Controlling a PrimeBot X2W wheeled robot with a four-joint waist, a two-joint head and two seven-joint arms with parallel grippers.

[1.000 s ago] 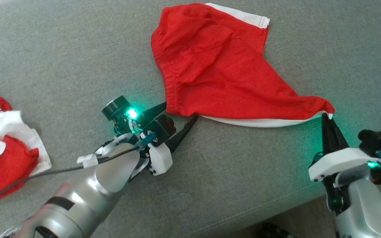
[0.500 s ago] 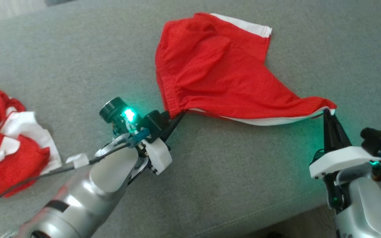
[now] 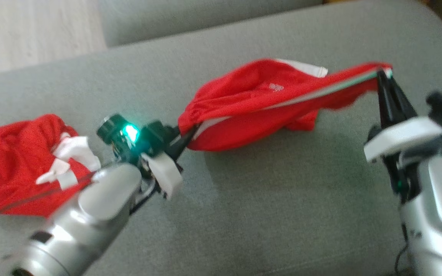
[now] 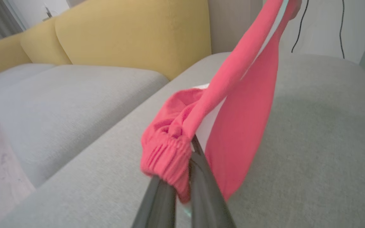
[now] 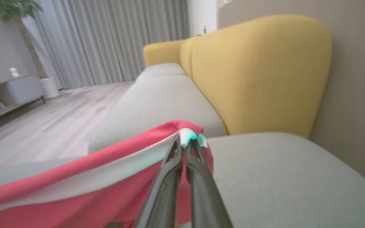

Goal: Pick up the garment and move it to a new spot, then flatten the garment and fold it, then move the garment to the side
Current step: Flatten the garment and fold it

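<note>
The soft, limp garment is held over the sofa, waistband pinched in the left end effector, hem corner in the right end effector.

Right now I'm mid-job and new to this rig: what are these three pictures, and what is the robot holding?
The robot has two arms, each ending in a two-fingered hand. The wide picture is from its head, looking down on a grey sofa seat. The other two are from wrist cameras, looking along each hand's fingers. The left hand is shut on the elastic waistband of the red shorts; the right hand is shut on a white-trimmed corner. The shorts hang stretched between them. Another red and white bundle of clothes lies at the left.
</note>
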